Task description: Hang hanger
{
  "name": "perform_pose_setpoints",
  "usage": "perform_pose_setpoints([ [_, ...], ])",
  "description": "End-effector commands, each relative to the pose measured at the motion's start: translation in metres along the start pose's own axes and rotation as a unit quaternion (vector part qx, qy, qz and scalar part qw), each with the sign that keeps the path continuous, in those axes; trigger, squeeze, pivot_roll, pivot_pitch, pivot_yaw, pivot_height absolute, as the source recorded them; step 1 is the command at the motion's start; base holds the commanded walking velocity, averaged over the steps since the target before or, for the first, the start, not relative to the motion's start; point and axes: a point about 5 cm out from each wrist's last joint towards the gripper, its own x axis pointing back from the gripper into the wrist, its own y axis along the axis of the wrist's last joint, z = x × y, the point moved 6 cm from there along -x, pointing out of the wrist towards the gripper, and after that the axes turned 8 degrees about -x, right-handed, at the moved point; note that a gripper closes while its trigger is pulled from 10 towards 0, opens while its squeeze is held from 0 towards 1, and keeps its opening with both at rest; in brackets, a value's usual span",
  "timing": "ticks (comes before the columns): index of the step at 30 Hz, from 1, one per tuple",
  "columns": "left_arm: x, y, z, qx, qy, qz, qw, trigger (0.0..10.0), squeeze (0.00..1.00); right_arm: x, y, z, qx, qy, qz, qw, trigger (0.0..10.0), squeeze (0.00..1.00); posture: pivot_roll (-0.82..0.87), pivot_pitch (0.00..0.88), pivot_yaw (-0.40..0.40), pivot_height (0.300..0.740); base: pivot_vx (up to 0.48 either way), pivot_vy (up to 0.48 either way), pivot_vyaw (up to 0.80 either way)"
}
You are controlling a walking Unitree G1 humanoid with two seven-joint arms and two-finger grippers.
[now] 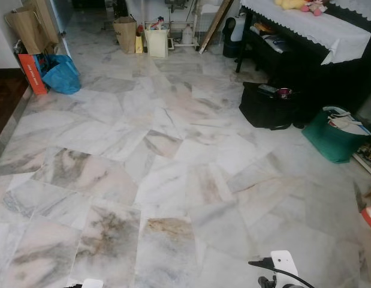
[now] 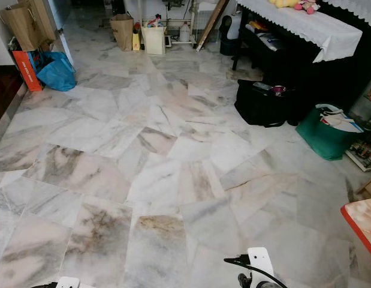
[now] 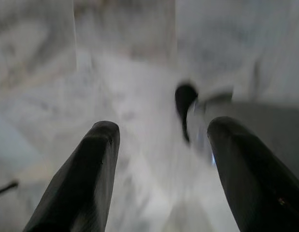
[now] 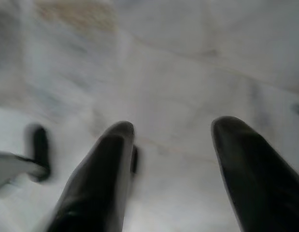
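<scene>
- Nearly still over a marble floor [image 1: 173,180], with blur in both wrist views; no hanger or rail to be made out yet, so which way it lies from the grippers, its long axis & the nearer arm can't be told.
- Black table w/ white cloth [image 1: 317,30] far right; black bag [image 1: 266,107] & green basket [image 1: 335,135] beside it.
- Blue bag [image 1: 62,75] far left, paper bags [image 1: 125,33] at back.
- Left gripper [image 3: 161,140] & right gripper [image 4: 173,140]: fingers spread, empty, pointing at floor.
</scene>
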Motion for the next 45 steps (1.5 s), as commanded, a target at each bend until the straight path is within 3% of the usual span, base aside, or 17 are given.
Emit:
perform_pose_setpoints([
  [1, 0.0, 0.007, 0.005, 0.005, 0.014, -0.015, 1.0, 10.0, 0.0, 0.0, 0.004, 0.0, -0.013, 0.001, -0.009, 1.0, 10.0, 0.0, 0.05, 0.0, -0.109, 0.74, 0.0, 0.0, 0.0],
  [11, 0.0, 0.01, 0.006, -0.001, 0.021, -0.023, 1.0, 10.0, 0.0, 0.0, 0.004, 0.0, -0.014, 0.002, -0.008, 1.0, 10.0, 0.0, 0.06, 0.0, -0.111, 0.74, 0.0, 0.0, 0.0],
  [17, 0.0, 0.023, 0.012, 0.019, 0.038, -0.058, 0.997, 10.0, 0.0, 0.0, 0.003, 0.001, -0.015, 0.003, -0.006, 1.0, 10.0, 0.0, 0.06, 0.0, -0.103, 0.74, 0.0, 0.0, 0.0],
  [27, 0.0, 0.016, 0.016, -0.003, 0.033, -0.04, 0.999, 10.0, 0.0, -0.002, -0.001, 0.009, -0.041, 0.001, -0.007, 0.999, 10.0, 0.0, 0.04, 0.0, -0.055, 0.74, 0.0, 0.0, 0.0],
  [36, 0.0, 0.01, 0.016, -0.004, 0.03, -0.027, 0.999, 10.0, 0.0, -0.003, -0.003, 0.013, -0.036, 0.004, -0.003, 0.999, 10.0, 0.0, 0.05, 0.0, -0.043, 0.74, 0.0, 0.0, 0.0],
  [45, 0.0, 0.004, 0.007, 0.004, 0.024, -0.013, 1.0, 10.0, 0.0, -0.002, -0.001, 0.01, -0.032, -0.003, -0.006, 0.999, 10.0, 0.0, 0.04, 0.0, -0.056, 0.74, 0.0, 0.0, 0.0],
])
